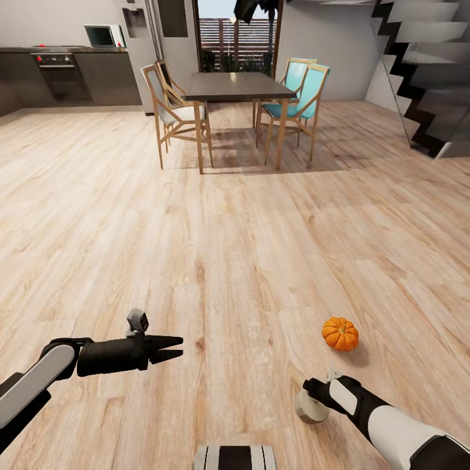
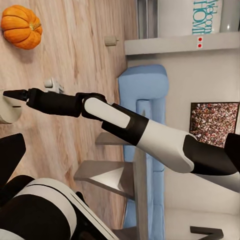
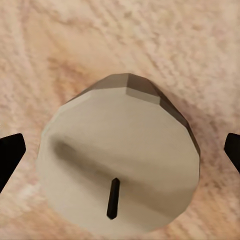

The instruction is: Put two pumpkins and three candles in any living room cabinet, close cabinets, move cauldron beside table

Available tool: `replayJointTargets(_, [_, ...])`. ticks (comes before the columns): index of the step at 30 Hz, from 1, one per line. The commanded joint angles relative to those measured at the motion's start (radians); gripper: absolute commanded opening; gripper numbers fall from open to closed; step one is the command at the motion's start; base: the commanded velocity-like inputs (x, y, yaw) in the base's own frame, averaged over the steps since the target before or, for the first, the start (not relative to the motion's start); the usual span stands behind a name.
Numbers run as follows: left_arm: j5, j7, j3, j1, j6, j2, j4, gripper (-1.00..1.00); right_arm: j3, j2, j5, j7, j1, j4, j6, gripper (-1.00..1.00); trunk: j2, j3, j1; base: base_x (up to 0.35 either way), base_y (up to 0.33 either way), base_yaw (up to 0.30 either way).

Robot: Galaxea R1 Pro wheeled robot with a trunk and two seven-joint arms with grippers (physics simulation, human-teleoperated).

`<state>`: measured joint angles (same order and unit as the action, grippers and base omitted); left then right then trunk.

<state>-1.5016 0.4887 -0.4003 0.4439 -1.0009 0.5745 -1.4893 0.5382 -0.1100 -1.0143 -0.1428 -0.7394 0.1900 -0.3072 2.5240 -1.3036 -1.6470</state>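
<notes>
An orange ribbed pumpkin (image 1: 340, 333) (image 2: 21, 27) sits on the wood floor at the front right. Just nearer than it, a short cream candle (image 1: 309, 410) (image 3: 120, 160) stands upright, its dark wick facing the right wrist camera. My right gripper (image 1: 313, 390) (image 3: 120, 155) (image 2: 12, 95) is open and hangs right over the candle, one fingertip on each side, neither touching it. My left gripper (image 1: 177, 348) is open and empty above the floor at the front left. Another small candle (image 2: 111, 41) stands farther off on the floor. The cabinet and cauldron are out of view.
A dark dining table (image 1: 232, 85) with wooden chairs (image 1: 171, 111) and teal chairs (image 1: 301, 98) stands ahead. Kitchen cupboards (image 1: 62, 75) line the back left and a staircase (image 1: 424, 72) rises at the right. A blue sofa (image 2: 145, 100) stands beyond the right arm.
</notes>
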Motion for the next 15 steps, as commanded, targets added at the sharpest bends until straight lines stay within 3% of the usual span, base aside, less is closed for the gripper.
replayJointTargets(1, [0.003, 0.006, -0.002, 0.001, -0.001, 0.001, 0.0, 1.0, 0.008, 0.0, -0.009, -0.008, 0.0, 0.003, -0.004, 1.0, 0.0, -0.001, 0.0, 0.0, 0.0, 0.0])
replayJointTargets(15, [0.001, 0.006, -0.002, 0.0, -0.001, 0.001, 0.0, 1.0, 0.008, 0.005, -0.009, -0.008, 0.0, 0.003, -0.004, 1.0, 0.0, -0.001, 0.0, 0.002, 0.002, 0.0])
